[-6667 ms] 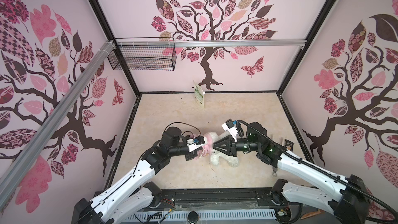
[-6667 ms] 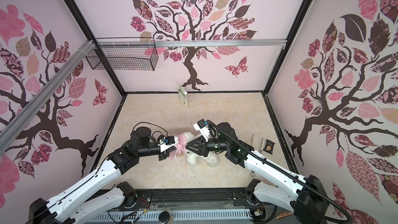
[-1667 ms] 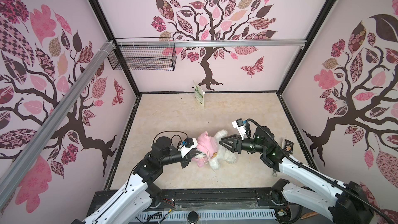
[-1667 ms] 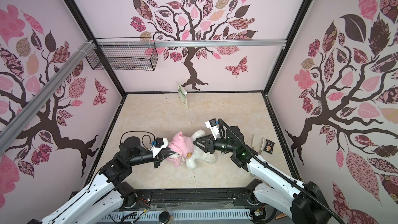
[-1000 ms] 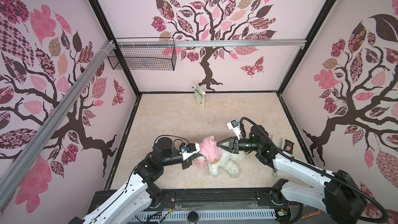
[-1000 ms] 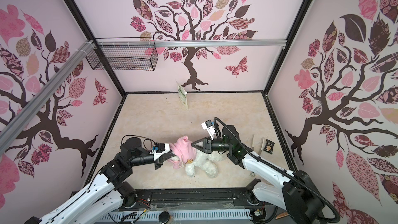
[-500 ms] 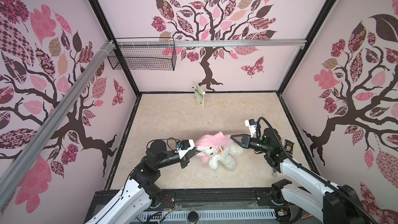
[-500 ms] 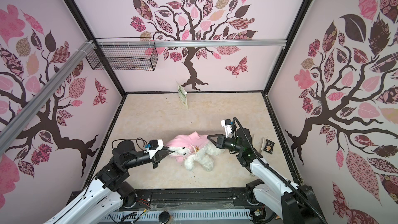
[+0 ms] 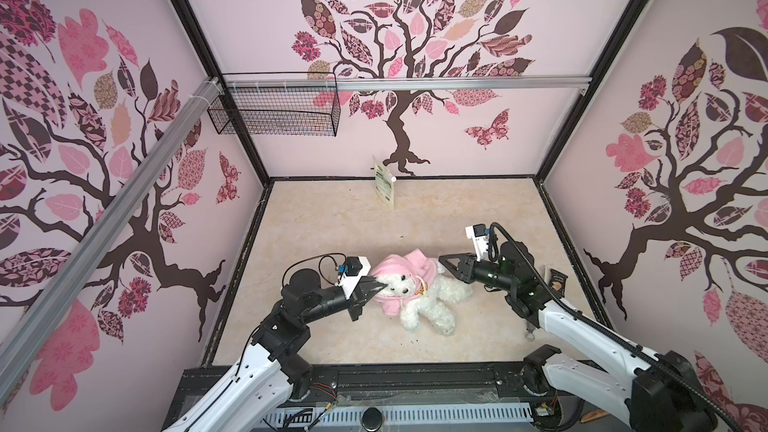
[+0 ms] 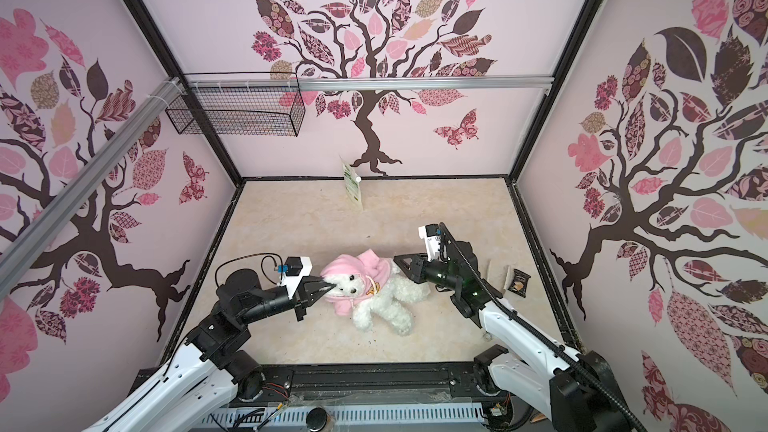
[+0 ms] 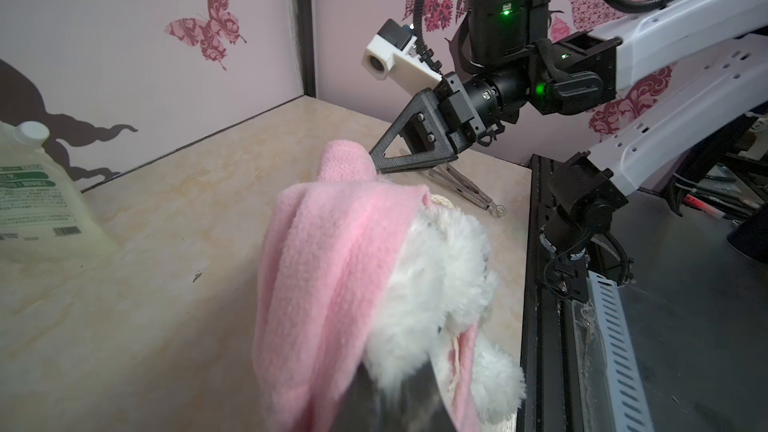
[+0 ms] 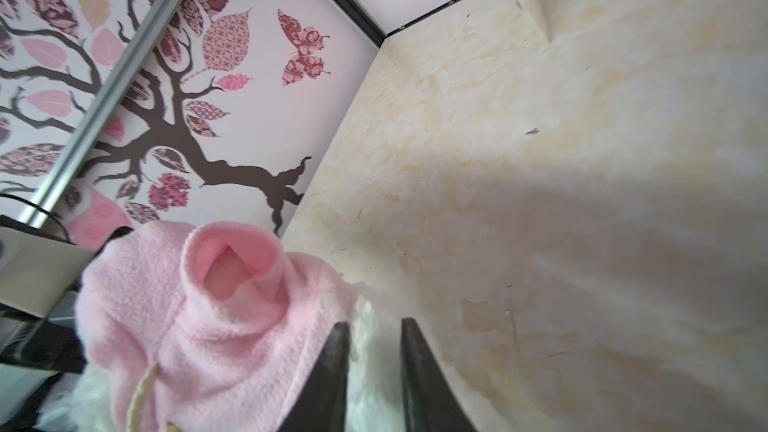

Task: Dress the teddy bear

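The teddy bear (image 9: 428, 299) (image 10: 388, 299) hangs from my left gripper above the front middle of the floor, white and fluffy. A pink hooded top (image 9: 415, 265) (image 10: 368, 268) covers its head and shoulders. My left gripper (image 9: 380, 284) (image 10: 330, 284) is shut on the hood's edge beside the bear's face. In the left wrist view, pink cloth (image 11: 328, 268) and white fur (image 11: 436, 284) run into its blurred jaws (image 11: 395, 401). My right gripper (image 9: 442, 259) (image 10: 397, 260) (image 12: 374, 326) stands slightly open just beside the top's sleeve (image 12: 232, 259), with nothing clamped and white fur (image 12: 368, 376) showing in the gap.
A pale refill pouch (image 9: 384, 184) (image 11: 37, 209) leans against the back wall. A wire basket (image 9: 272, 108) hangs high at the back left. A small dark packet (image 10: 517, 280) and metal tongs (image 11: 469, 193) lie by the right arm. The black rail (image 9: 415, 376) edges the front.
My right gripper has opened and let go of the pink top, which has gone slack over the bear's shoulders. The left gripper keeps its hold and has barely moved.
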### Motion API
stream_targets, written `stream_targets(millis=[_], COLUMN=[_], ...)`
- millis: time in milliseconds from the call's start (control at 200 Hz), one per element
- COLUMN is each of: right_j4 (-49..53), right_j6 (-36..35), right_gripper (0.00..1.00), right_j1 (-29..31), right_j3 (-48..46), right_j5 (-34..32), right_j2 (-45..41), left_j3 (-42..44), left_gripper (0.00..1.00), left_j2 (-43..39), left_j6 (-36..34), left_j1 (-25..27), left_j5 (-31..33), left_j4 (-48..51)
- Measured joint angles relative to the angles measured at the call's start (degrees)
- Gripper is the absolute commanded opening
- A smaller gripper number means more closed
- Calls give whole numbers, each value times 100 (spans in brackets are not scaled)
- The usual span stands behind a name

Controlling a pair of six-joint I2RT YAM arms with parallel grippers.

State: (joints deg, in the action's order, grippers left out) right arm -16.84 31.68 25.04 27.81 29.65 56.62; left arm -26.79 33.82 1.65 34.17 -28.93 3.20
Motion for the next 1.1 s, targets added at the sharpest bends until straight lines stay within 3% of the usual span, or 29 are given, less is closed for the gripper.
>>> stream_targets(millis=[205, 330, 435, 595, 695, 880, 1095], right_j4=[289, 109, 52, 175, 254, 549, 780], right_j6=[-361, -531, -811, -1311, -1786, -2671, -3418], right_gripper=[46, 48, 50, 56, 67, 79, 80], right_j1=[249, 1303, 2072, 2168, 2166, 2380, 2756], right_j3=[-57, -74, 20, 452, 743, 1231, 1484], right_j5=[-332, -704, -839, -841, -846, -1027, -1287], right_j2=[-697, -691, -341, 114, 120, 245, 632], left_j3=[-269, -647, -686, -684, -678, -678, -684], left_gripper=[0, 0, 0, 0, 0, 0, 0], left_j2=[498, 1095, 1322, 1193, 935, 649, 752], left_j6=[1709, 2750, 2876, 1770, 970, -278, -1281], left_j1=[-2, -2, 85, 466, 525, 527, 538], left_j5=[1368, 1676, 1655, 1366, 1126, 612, 184], left_j4=[330, 660, 651, 640, 647, 743, 1233])
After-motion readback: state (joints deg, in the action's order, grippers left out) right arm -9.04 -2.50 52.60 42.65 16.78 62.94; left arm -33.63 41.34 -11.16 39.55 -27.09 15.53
